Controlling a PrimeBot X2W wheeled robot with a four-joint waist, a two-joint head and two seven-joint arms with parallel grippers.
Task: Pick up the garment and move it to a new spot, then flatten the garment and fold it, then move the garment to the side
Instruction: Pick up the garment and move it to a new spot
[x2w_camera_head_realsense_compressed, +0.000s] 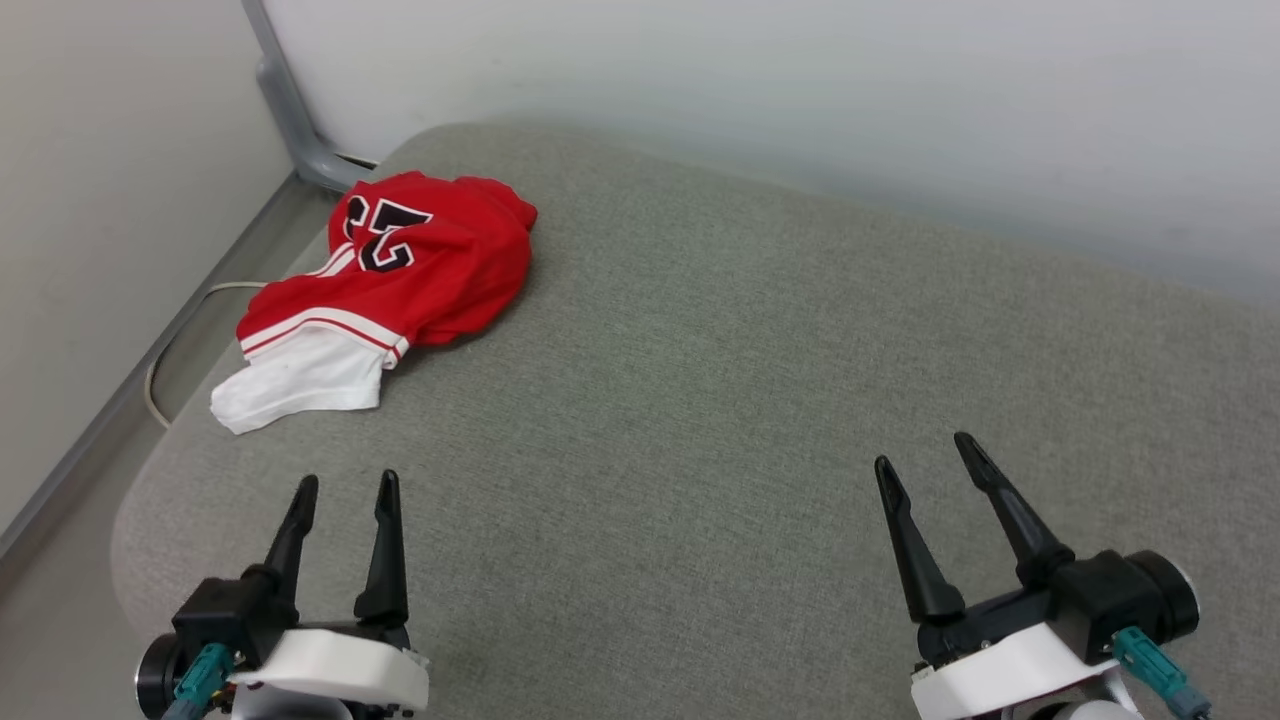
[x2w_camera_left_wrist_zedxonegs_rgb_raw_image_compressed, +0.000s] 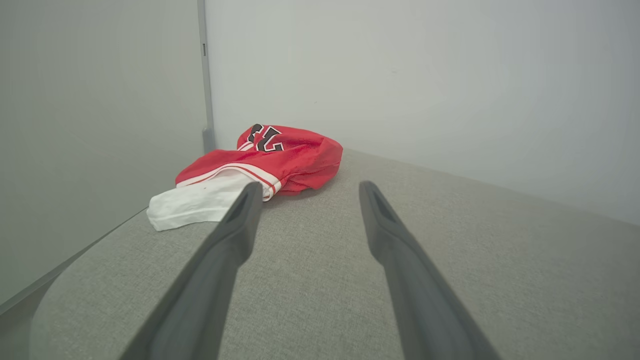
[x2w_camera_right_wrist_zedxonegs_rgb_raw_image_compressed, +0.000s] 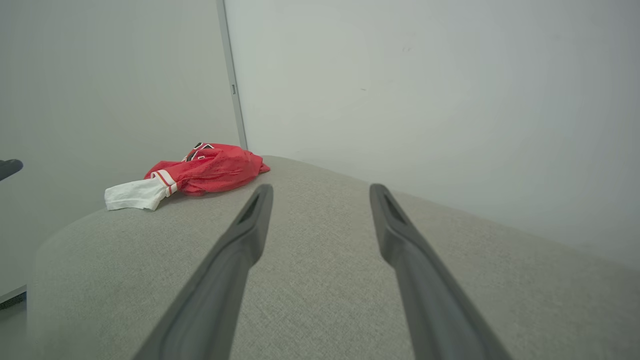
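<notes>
Jersey T-shirt (x2w_camera_head_realsense_compressed: 400, 270) lies crumpled at far-left corner of grey fabric surface (x2w_camera_head_realsense_compressed: 720, 400), not yet picked up; left gripper (x2w_camera_head_realsense_compressed: 348, 480) and right gripper (x2w_camera_head_realsense_compressed: 923, 450) both spread open, empty, well apart from it; pickup, move, flattening, folding, set-aside all outstanding.

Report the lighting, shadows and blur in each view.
Head view: soft, even light, no glare; the garment casts a faint shadow on the grey cushion. Left wrist view: garment sharp, the jaws soften toward the bottom edge. Right wrist view: same softness; the wall corner leans, perhaps lens distortion.
</notes>
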